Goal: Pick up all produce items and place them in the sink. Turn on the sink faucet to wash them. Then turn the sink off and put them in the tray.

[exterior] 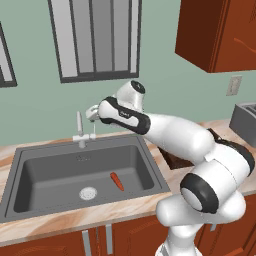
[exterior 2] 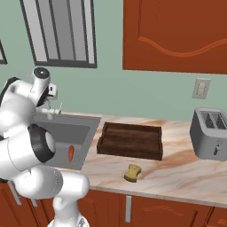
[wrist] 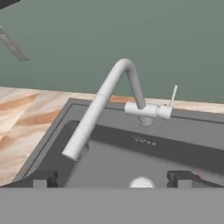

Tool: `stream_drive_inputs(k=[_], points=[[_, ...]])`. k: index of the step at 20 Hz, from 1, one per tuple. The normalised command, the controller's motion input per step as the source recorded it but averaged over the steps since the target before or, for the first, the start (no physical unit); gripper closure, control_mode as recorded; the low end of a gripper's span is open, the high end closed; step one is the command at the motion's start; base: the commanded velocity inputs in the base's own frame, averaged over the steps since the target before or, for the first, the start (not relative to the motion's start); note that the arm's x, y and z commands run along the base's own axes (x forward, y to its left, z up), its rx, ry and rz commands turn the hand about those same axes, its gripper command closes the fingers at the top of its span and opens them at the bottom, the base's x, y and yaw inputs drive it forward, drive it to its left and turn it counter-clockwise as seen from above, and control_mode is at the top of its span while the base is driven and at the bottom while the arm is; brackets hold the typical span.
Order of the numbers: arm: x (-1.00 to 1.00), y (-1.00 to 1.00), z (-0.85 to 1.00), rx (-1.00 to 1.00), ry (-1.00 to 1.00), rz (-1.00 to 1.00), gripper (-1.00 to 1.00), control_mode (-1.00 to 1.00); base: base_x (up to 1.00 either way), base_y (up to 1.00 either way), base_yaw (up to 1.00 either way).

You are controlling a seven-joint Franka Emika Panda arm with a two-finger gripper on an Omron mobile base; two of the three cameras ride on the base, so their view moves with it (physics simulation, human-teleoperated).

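Note:
One produce item, a small red-orange carrot-like vegetable (exterior: 117,181) (exterior 2: 71,153), lies on the floor of the dark grey sink (exterior: 30,165) (exterior 2: 82,126), right of the round drain (exterior: 88,193). The pale silver sink faucet (exterior: 79,129) (wrist: 105,98) stands at the back rim, and no water shows from its spout. My gripper (exterior: 92,116) (wrist: 111,179) hovers just right of the faucet and above the basin, open, with nothing between its fingertips (wrist: 41,178). The thin handle (wrist: 173,96) stands upright. The dark brown tray (exterior 2: 131,141) (exterior: 172,159) sits on the counter right of the sink, with nothing in it.
A yellow sponge (exterior 2: 132,173) lies on the counter in front of the tray. A grey toaster (exterior 2: 210,133) (exterior: 245,119) stands at the far right. Upper cabinets (exterior 2: 177,35) hang above the counter, and a window (exterior: 95,37) is behind the sink.

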Motion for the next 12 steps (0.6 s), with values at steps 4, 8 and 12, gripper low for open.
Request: stream_drive_inputs(k=[4, 8, 12], points=[[-0.33, 0.00, 0.03, -0.07, 0.12, -0.09, -1.00, -1.00, 0.00, 0.00, 0.00], [-0.32, 0.00, 0.00, -0.07, 0.11, -0.08, -1.00, -1.00, 0.00, 0.00, 0.00], [-0.30, -0.04, 0.00, -0.07, 0.09, -0.06, -1.00, -1.00, 0.00, 0.00, 0.00]])
